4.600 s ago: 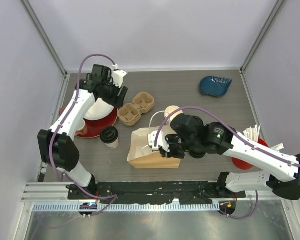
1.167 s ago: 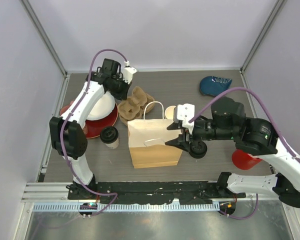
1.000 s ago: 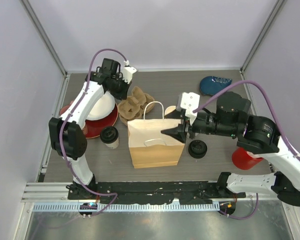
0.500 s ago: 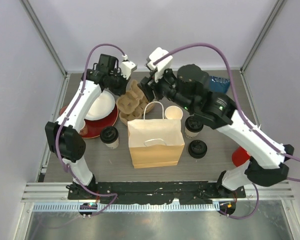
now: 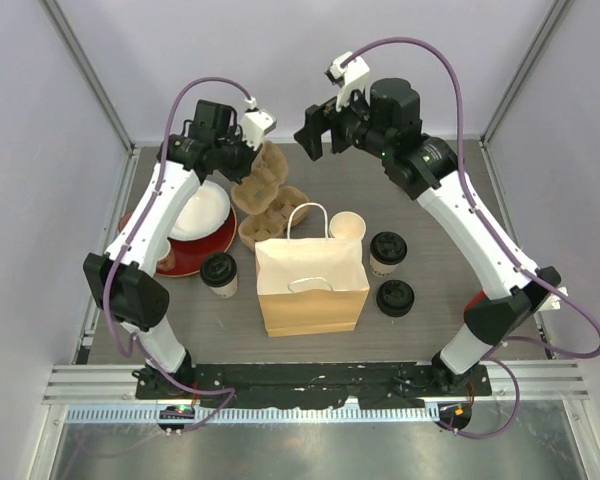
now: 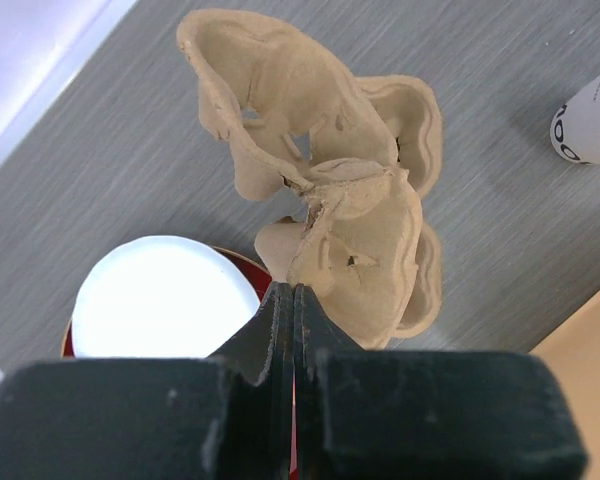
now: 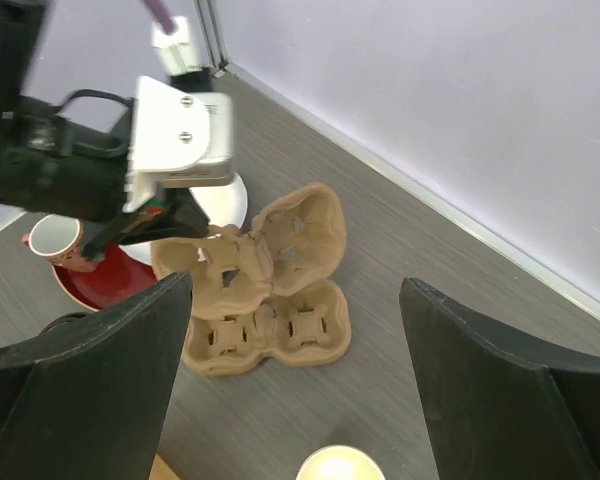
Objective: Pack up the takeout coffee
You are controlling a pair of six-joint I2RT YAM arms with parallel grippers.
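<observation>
One takeout coffee [image 5: 218, 272], a white cup with a black lid, stands left of the brown paper bag [image 5: 313, 285]; the other takeout coffee [image 5: 387, 252] stands right of it. My left gripper [image 5: 242, 152] is shut on the edge of a pulp cup carrier [image 5: 263, 168] [image 6: 330, 130], holding it tilted up over a second carrier [image 5: 275, 215] [image 7: 270, 335]. The left gripper [image 6: 295, 300] shows its fingers pressed together. My right gripper [image 5: 315, 135] [image 7: 295, 390] hangs open, high above the carriers, holding nothing.
A lidless white cup [image 5: 348, 228] [image 7: 340, 468] stands behind the bag. A stack of black lids [image 5: 394, 297] lies right of the bag. A white bowl [image 5: 200, 210] and a mug [image 7: 50, 240] sit on a red plate [image 5: 185, 255] at the left.
My right arm swung from beside the bag up to the back of the table and its jaws spread wider. My left gripper raised the carrier a little.
</observation>
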